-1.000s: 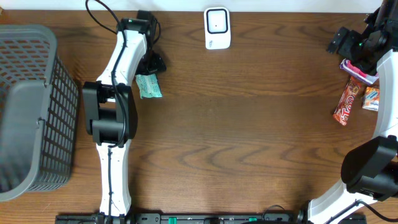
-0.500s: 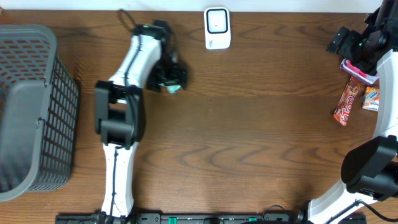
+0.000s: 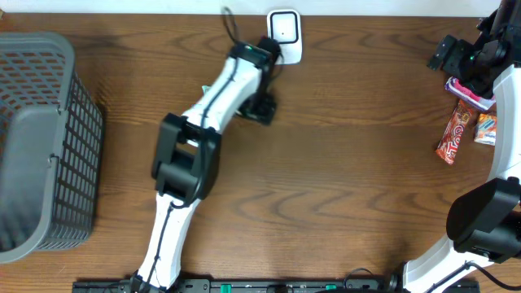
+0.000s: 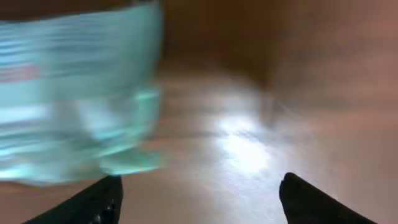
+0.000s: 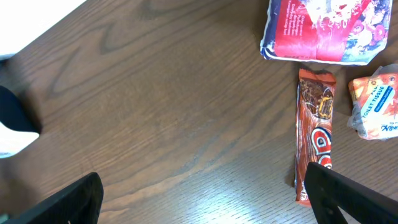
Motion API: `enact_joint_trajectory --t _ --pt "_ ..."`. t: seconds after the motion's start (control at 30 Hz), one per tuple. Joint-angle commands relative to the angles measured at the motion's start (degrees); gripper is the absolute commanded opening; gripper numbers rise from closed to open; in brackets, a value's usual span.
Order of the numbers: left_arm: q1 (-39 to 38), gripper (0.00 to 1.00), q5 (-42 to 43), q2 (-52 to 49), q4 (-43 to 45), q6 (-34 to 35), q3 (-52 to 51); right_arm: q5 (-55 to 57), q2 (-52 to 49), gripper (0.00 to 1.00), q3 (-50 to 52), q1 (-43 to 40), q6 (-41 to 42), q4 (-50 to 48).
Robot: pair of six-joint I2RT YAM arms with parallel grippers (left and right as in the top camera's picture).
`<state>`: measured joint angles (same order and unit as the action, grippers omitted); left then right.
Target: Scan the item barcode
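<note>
Surface: brown wood table (image 3: 342, 187), with a grey basket (image 3: 41, 138) at its left edge.
Scanner: white scanner (image 3: 286, 32) at the far edge, centre.
Left arm: a second ago it was over by the basket side. It has swung right, and the left gripper (image 4: 199, 199) is now close beside the scanner.
Left gripper state: fingertips wide apart, bare wood between them.
Item: teal packet (image 4: 74, 93), blurred, ahead and left of the tips in the wrist view. From overhead it is mostly hidden under the left arm, a teal edge showing at the arm's left side, though it lay in plain sight a second ago. Contact cannot be told.
Right gripper (image 5: 205, 202): spread wide, holding nothing, unmoved near the red bar (image 5: 316, 134).
</note>
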<state>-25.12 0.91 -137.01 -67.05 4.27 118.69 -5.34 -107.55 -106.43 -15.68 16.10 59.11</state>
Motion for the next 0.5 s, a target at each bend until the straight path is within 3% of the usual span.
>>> enact_joint_trajectory --t 0.0,0.07,0.17,0.2,0.3,0.47 --pt "7.45 0.79 -2.49 7.15 2.12 21.16 1.99 0.31 -0.37 0.99 -0.15 -0.24 0.57 0.11" --pt "9.94 0.8 1.38 7.43 2.51 27.21 1.97 0.31 -0.37 0.99 -0.15 -0.24 0.57 0.11" --pt "12.04 0.81 6.32 7.34 4.26 28.79 1.18 0.31 -0.37 0.99 -0.15 -0.17 0.57 0.11" --pt "12.39 0.82 6.43 7.34 4.42 30.38 0.85 0.31 -0.37 0.99 -0.15 -0.17 0.57 0.11" --pt "12.96 0.98 6.38 7.23 4.46 36.11 0.11 0.31 -0.37 0.99 -0.15 -0.28 0.57 0.11" --pt "12.94 0.98 6.38 6.8 7.45 46.71 -0.63 0.31 -0.37 0.99 -0.15 -0.76 0.57 0.11"
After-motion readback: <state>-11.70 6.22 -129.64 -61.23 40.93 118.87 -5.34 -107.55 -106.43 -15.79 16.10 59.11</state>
